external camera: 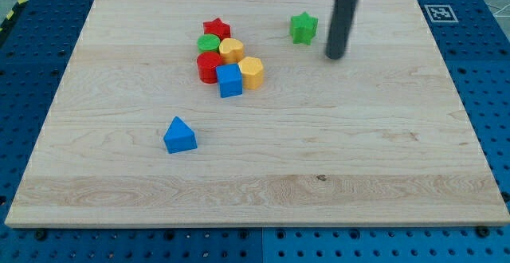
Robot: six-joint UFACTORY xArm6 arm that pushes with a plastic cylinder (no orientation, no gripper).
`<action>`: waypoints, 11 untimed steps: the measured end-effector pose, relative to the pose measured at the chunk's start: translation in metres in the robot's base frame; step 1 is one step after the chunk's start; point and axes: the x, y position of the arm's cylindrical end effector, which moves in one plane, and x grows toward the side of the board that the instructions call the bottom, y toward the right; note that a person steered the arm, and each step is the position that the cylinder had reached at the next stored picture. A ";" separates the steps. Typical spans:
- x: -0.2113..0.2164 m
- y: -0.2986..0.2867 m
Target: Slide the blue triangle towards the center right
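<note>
The blue triangle [180, 135] lies alone on the wooden board [358, 159], left of centre and toward the view's bottom. My tip [335, 55] is the lower end of the dark rod at the view's upper right. It stands far up and to the right of the blue triangle, not touching it. It is just right of and slightly below the green star [303, 28].
A cluster sits at the upper middle: a red star [216, 30], a green round block [209, 43], a yellow block [232, 51], a red round block [209, 66], a blue cube [229, 80] and a yellow hexagon [251, 72]. A marker tag [439, 13] is at the board's top right corner.
</note>
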 end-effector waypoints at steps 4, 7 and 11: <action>0.248 -0.154; 0.172 -0.293; 0.146 -0.151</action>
